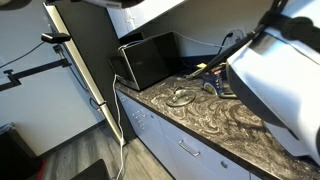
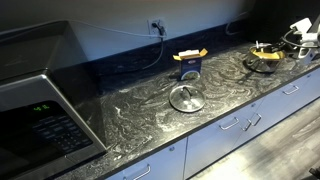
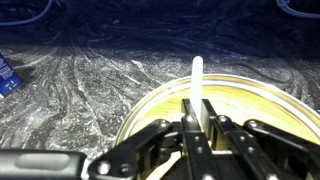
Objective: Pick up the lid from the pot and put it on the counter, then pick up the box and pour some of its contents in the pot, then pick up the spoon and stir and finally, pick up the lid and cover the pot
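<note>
In the wrist view my gripper (image 3: 197, 108) is shut on the handle of the white spoon (image 3: 197, 72). It holds the spoon upright over the steel pot (image 3: 262, 86), whose inside looks yellowish. In an exterior view the pot (image 2: 265, 62) stands at the far end of the counter (image 2: 140, 115) with my gripper (image 2: 296, 42) beside it. The glass lid (image 2: 186, 98) lies flat on the counter, apart from the pot. The blue box (image 2: 188, 65) stands upright behind the lid. The lid also shows in an exterior view (image 1: 180, 97); my arm hides the pot there.
A big black microwave (image 2: 35, 110) fills one end of the counter and also shows in an exterior view (image 1: 145, 58). Cables run along the wall behind the box. White drawers (image 2: 235, 125) sit below the counter. A blue-printed object (image 3: 6, 76) lies at the wrist view's left edge.
</note>
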Tool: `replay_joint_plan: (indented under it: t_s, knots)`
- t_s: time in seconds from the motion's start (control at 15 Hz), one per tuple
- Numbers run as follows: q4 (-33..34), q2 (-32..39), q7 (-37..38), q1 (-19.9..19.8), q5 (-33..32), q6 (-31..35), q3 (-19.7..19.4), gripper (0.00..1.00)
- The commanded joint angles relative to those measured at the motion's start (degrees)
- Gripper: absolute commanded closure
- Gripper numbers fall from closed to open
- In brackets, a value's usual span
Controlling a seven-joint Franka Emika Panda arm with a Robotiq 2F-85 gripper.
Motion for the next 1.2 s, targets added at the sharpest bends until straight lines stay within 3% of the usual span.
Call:
replay_joint_plan:
  t_s: [0.0,0.27,0.6,0.87,1.13]
  knots:
    - [-2.9,-3.5,2.1,-0.1,0.2,2.0,-1.3,0.97]
    - [-1.9,-3.4,2.5,-0.9,0.9,2.4,-2.3,0.97]
    - [-0.3,-1.6,-3.5,-1.3,4.9,-1.2,-1.7,0.97]
    - [-1.1,-1.8,-4.4,-1.6,3.5,-6.9,-1.1,0.97]
    - [-3.7,-4.8,-4.6,-1.1,1.9,-6.7,-2.1,0.97]
